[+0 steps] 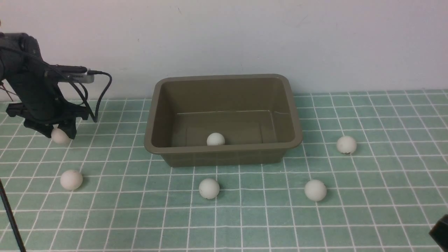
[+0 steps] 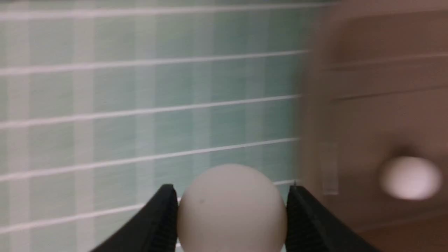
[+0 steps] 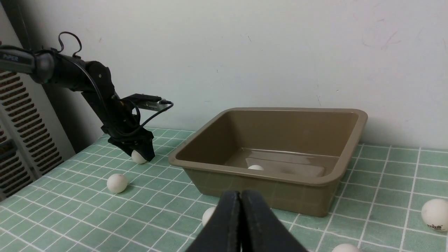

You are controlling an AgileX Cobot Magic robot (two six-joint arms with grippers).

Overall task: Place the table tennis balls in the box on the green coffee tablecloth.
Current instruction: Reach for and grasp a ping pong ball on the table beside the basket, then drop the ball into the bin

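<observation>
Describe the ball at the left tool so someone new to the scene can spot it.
Find the olive-brown box on the green checked cloth, then look out past its left end. There the white ball sits pinched between the black fingers of the left tool. It is the only one gripped; the other balls lie loose on the cloth or inside the box.

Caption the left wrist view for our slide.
Left gripper, jaws gripping a table tennis ball over the green tablecloth, box alongside.

A scuffed pale wall [image 3: 280, 52] stands beside perhaps a slatted radiator [image 3: 17, 140].
</observation>
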